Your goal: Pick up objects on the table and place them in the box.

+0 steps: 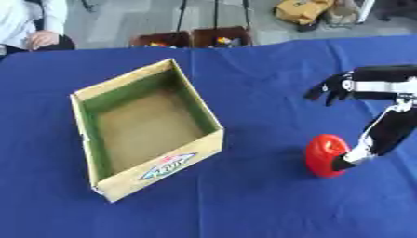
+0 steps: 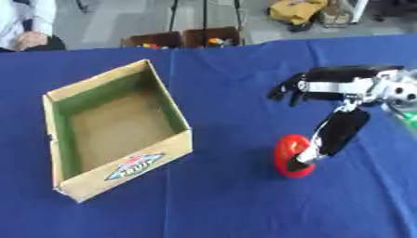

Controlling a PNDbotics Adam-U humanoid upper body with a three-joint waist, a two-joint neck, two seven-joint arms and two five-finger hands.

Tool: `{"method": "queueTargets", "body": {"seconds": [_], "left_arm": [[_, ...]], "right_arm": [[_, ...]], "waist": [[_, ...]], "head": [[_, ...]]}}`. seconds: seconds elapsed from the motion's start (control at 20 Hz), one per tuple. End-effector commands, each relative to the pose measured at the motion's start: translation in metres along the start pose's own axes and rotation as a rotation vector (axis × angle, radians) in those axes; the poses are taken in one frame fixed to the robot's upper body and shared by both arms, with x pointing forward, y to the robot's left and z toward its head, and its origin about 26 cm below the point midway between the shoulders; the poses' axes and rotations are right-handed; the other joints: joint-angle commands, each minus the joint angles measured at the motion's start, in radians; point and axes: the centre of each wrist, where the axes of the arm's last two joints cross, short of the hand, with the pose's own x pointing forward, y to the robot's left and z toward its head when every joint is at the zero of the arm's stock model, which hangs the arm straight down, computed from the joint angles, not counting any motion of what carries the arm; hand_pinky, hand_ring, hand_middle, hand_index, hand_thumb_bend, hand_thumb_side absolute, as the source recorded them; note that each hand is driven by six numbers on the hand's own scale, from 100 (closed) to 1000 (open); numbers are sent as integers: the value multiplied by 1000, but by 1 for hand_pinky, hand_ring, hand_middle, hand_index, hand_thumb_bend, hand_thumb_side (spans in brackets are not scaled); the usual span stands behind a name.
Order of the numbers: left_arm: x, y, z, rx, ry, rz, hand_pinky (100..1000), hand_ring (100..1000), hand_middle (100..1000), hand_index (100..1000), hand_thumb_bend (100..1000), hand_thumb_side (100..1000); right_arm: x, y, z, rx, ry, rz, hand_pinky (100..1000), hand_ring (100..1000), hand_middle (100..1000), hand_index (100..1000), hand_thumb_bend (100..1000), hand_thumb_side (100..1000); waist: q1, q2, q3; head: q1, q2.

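Blue cloth (image 1: 269, 204) covered the table; the cardboard box (image 1: 205, 145) stood open on the left; the red object (image 1: 324, 155) lay well to its right; the right hand (image 2: 313, 88) hung above it, fingers apart and relaxed, its thumb (image 2: 335, 132) hovering over the object.

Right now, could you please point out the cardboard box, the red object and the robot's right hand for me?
cardboard box (image 1: 145, 178): left eye view, on its near outer wall.
red object (image 1: 322, 153): left eye view, on its red face, left of the fingers.
right hand (image 2: 335, 130): right eye view, on the palm above the red object.
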Motion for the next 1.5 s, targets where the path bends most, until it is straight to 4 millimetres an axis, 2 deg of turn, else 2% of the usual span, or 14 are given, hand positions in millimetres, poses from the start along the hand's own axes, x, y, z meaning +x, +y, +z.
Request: {"method": "queueTargets", "body": {"seconds": [0.05, 0.4, 0.85, 1.1, 1.5], "left_arm": [[5, 2, -8, -6, -34, -1, 639, 850, 830, 889, 100, 963], [5, 1, -7, -4, -30, 2, 638, 851, 828, 888, 100, 962], [5, 1, -6, -2, -24, 5, 636, 851, 827, 888, 100, 962], [5, 0, -5, -1, -20, 7, 635, 852, 827, 887, 100, 962], [5, 0, -5, 0, -19, 10, 635, 852, 826, 886, 100, 962]], "right_arm": [[-2, -2, 2, 35, 39, -31, 862, 837, 897, 990, 704, 318], [-13, 10, -12, 83, 71, -76, 849, 822, 891, 987, 663, 238], [-31, 13, -27, 102, 152, -96, 735, 825, 889, 976, 665, 246], [-41, 17, -32, 120, 172, -111, 735, 826, 888, 968, 662, 246], [-38, 25, -37, 157, 131, -117, 698, 792, 861, 922, 660, 219]], "waist": [[-13, -13, -1], [-11, -10, 0], [-8, -6, 4], [-7, -1, 6], [-6, 3, 5]], "head": [[-2, -11], [-6, -17], [-11, -20], [-11, -20], [-12, -20]]}}
